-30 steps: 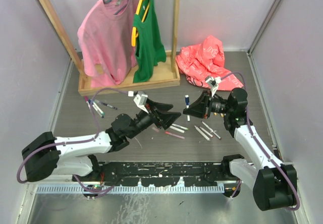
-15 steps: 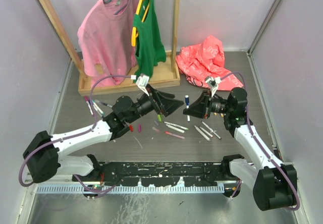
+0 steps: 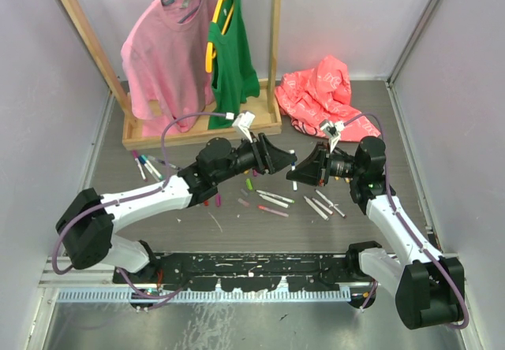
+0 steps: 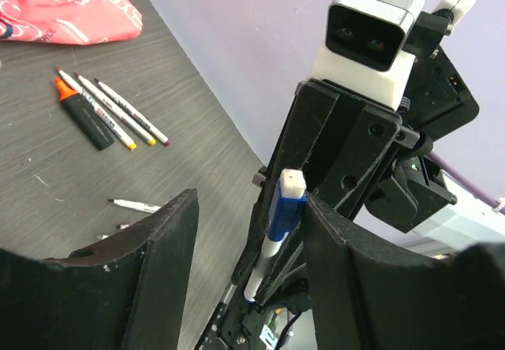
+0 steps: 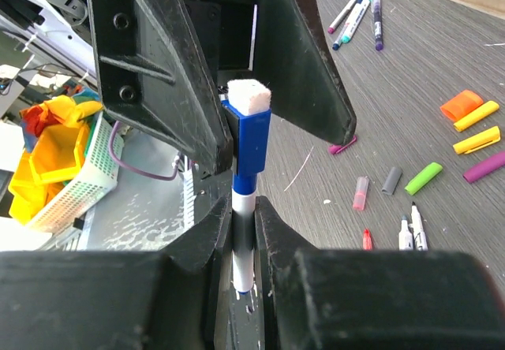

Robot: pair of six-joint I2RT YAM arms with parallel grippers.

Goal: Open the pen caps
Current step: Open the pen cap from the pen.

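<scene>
My right gripper (image 3: 304,170) is shut on the white barrel of a pen (image 5: 242,240) and holds it upright above the table. The pen's blue cap (image 5: 251,141) with a white end points up. My left gripper (image 3: 282,159) is open, and its jaws stand either side of that blue cap (image 4: 278,212); the right finger (image 4: 331,232) touches or nearly touches the cap, the left finger (image 4: 162,247) is well apart. Loose caps lie on the table: orange (image 5: 461,104), yellow (image 5: 476,116), green (image 5: 423,177), purple (image 5: 489,165), pink (image 5: 360,192).
Several pens lie under the grippers (image 3: 272,202), right of them (image 3: 323,205) and far left (image 3: 148,165). A black highlighter with an orange cap (image 4: 83,117) lies beside pens. A wooden clothes rack (image 3: 201,128) and a red bag (image 3: 323,90) stand behind.
My left arm has moved a little to the right, to the pen in my right gripper; its open jaws now bracket the blue cap. The right arm has hardly moved.
</scene>
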